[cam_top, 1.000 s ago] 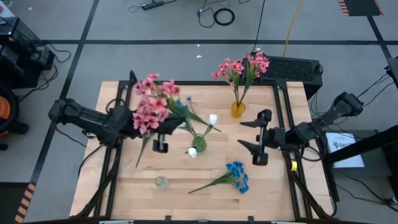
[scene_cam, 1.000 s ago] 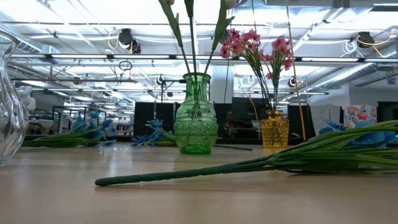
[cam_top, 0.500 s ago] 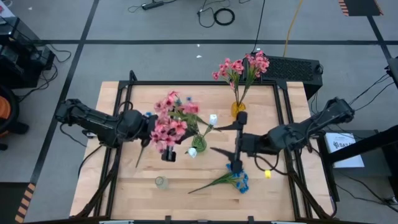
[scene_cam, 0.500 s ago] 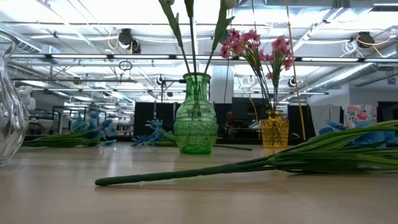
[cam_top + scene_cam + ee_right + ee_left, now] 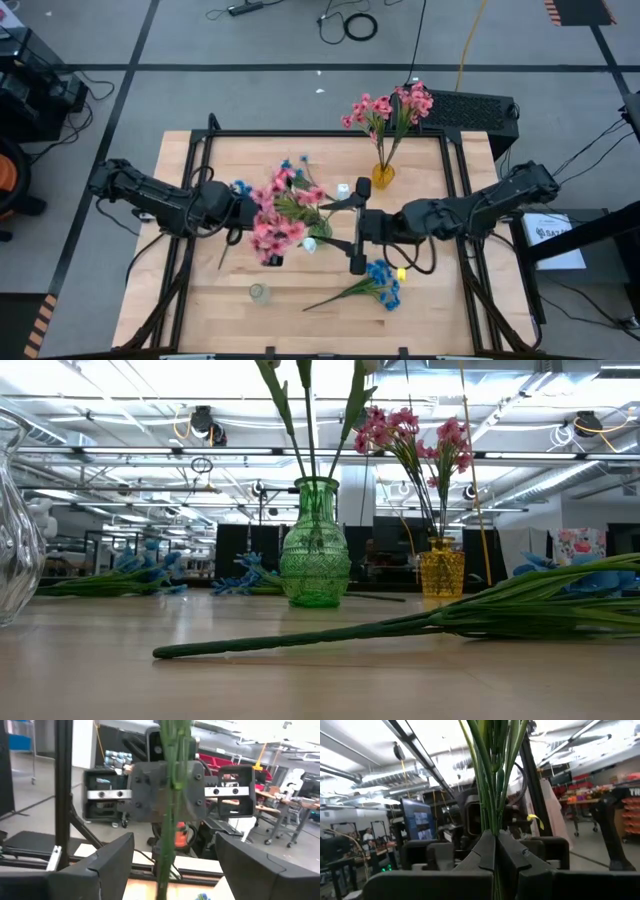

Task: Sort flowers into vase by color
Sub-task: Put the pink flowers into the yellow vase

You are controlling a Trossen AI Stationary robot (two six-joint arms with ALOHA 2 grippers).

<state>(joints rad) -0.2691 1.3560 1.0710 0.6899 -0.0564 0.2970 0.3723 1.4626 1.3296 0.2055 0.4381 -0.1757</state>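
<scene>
Now the left end effector (image 5: 262, 222), clamped shut on the stems of a pink flower spray (image 5: 278, 212), has moved rightward from the left side of the counter (image 5: 440, 310) to the middle, so the pink blossoms hang over the green vase (image 5: 320, 232) with its white buds (image 5: 343, 190). Over the same second the right end effector (image 5: 352, 226) has swung in from the right side with its fingers spread wide, and in the right wrist view the green stems stand between those open fingers, not yet gripped. This looks like a handover, so the right arm can carry the spray to the yellow vase (image 5: 382, 176), which already holds pink flowers (image 5: 388, 107). 1 blue spray (image 5: 378, 284) lies flat on the counter near the front, and a clear vase (image 5: 259, 292) stands empty.
</scene>
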